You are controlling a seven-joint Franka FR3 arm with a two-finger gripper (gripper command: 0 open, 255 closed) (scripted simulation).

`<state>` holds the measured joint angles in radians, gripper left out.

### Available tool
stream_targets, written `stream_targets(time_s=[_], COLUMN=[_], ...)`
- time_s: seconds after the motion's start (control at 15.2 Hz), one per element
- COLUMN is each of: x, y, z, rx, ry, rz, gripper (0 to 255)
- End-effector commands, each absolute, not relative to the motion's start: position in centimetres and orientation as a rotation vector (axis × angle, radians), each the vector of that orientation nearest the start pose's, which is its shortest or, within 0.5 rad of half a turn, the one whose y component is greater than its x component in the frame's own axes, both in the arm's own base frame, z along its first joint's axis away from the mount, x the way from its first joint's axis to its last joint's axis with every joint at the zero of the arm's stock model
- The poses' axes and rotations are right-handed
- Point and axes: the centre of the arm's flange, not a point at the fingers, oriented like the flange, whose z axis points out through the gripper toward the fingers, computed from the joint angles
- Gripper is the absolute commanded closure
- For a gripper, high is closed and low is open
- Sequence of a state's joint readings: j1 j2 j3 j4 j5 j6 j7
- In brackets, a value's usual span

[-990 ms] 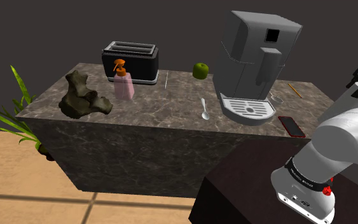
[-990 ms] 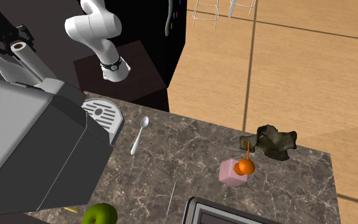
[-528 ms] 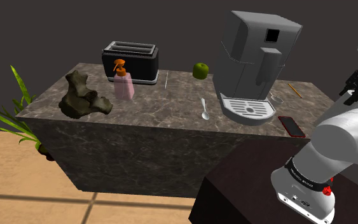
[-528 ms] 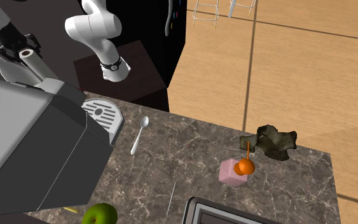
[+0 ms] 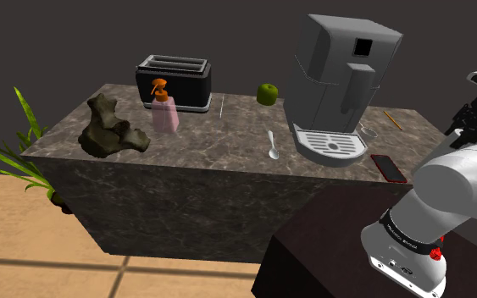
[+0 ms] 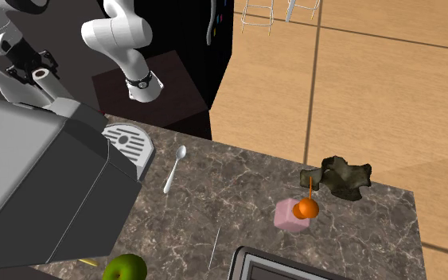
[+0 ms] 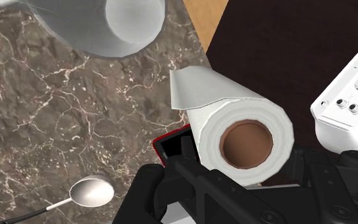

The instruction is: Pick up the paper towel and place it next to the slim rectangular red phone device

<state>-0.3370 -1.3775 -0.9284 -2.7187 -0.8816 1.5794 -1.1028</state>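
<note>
1. The all-black two-finger gripper (image 7: 244, 167) clasps a white paper towel roll (image 7: 234, 108) with a brown cardboard core, one loose sheet edge lifting off it
2. The roll is held off the dark marbled stone desk (image 7: 56, 108), partly covering the slim rectangular red phone (image 7: 170, 147) with a black screen, which lies flat near the desk's edge
3. A silver metal spoon (image 7: 89, 192) lies near the phone, and a tall grey coffee machine (image 5: 338, 76) stands just beside it
</note>
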Motion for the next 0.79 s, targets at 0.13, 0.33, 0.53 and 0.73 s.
stream_targets(time_s=[0.13,0.33,0.53,0.73], x=[2.79,2.79,2.79,2.79], y=[-30.78,-30.78,-30.78,-30.78], z=[41.66,41.66,41.66,41.66], rx=[-3.109,-3.109,-3.109,-3.109], ry=[-0.680,-0.680,-0.680,-0.680], rz=[-0.106,-0.106,-0.106,-0.106], gripper=[255,255,0,0])
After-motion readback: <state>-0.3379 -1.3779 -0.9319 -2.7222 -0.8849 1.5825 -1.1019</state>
